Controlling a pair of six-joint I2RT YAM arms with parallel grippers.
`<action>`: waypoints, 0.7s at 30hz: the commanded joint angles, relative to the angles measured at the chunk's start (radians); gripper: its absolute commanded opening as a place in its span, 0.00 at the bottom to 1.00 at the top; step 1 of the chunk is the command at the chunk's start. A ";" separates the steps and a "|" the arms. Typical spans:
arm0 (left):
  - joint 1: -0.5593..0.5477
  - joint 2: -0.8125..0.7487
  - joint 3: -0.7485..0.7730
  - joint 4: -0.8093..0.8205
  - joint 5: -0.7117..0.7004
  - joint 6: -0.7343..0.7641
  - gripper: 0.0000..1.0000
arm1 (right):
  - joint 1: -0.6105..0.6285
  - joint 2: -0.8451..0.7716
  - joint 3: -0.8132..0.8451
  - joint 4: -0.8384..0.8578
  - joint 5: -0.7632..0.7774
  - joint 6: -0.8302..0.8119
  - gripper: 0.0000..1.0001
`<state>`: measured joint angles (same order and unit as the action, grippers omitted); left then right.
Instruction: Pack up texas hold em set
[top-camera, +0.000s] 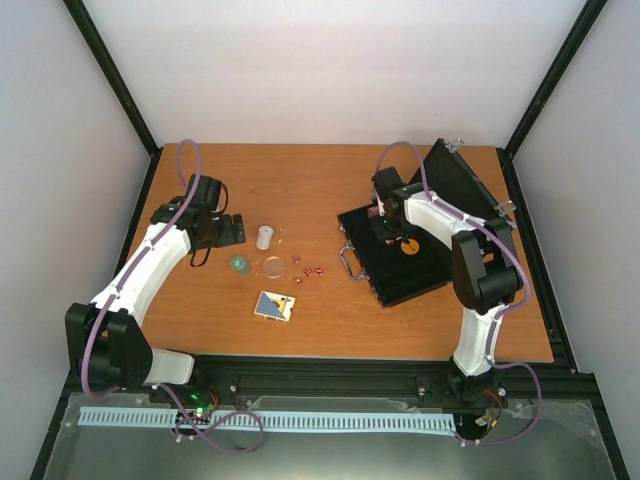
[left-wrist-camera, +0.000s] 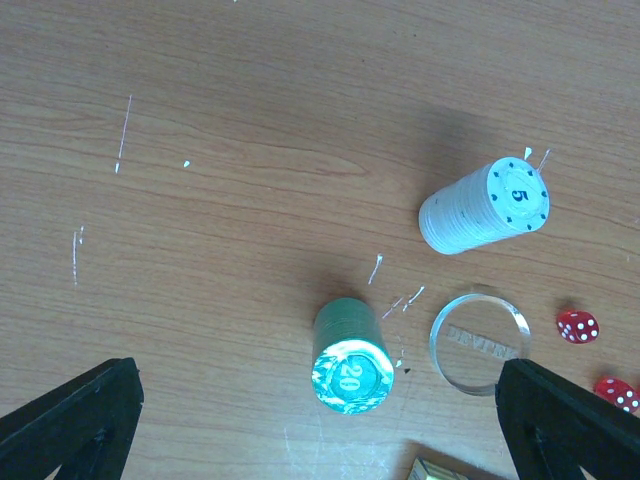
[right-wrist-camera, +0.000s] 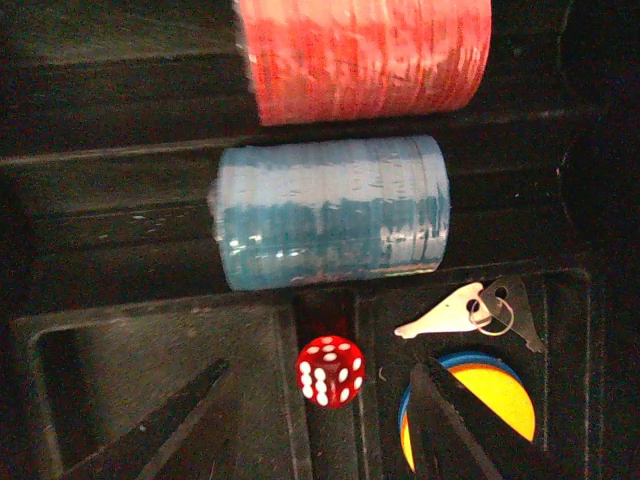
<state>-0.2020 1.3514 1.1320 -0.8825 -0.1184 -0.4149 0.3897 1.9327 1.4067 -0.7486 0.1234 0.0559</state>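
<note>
The black case (top-camera: 425, 275) lies open at the right, its lid (top-camera: 465, 185) raised. My right gripper (top-camera: 388, 232) hangs over its tray. In the right wrist view its fingers stand open (right-wrist-camera: 320, 367) on either side of a red die (right-wrist-camera: 330, 371) that rests in a narrow slot, touching neither. A blue chip stack (right-wrist-camera: 330, 212) and a red one (right-wrist-camera: 365, 55) lie in the grooves. My left gripper (left-wrist-camera: 315, 370) is wide open above a teal chip stack (left-wrist-camera: 349, 355). Nearby are a white stack (left-wrist-camera: 485, 206), a clear disc (left-wrist-camera: 480, 341) and several dice (left-wrist-camera: 578, 326).
Keys (right-wrist-camera: 465, 310) and an orange disc (right-wrist-camera: 480, 400) sit in the tray's right pocket. A card deck (top-camera: 275, 306) lies on the table in front of the chips. The case's metal handle (top-camera: 350, 262) faces the dice (top-camera: 305, 268).
</note>
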 joint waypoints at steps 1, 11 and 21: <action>0.003 0.001 0.007 0.019 0.009 -0.004 1.00 | 0.000 -0.062 0.011 -0.021 -0.082 -0.016 0.47; 0.003 -0.001 0.012 0.014 0.003 0.002 1.00 | 0.000 -0.027 0.028 -0.028 -0.135 0.009 0.47; 0.003 0.000 0.011 0.013 0.002 0.008 1.00 | 0.000 0.052 0.031 -0.018 -0.118 0.012 0.47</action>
<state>-0.2020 1.3514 1.1320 -0.8818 -0.1184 -0.4149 0.3897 1.9526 1.4204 -0.7685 -0.0010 0.0566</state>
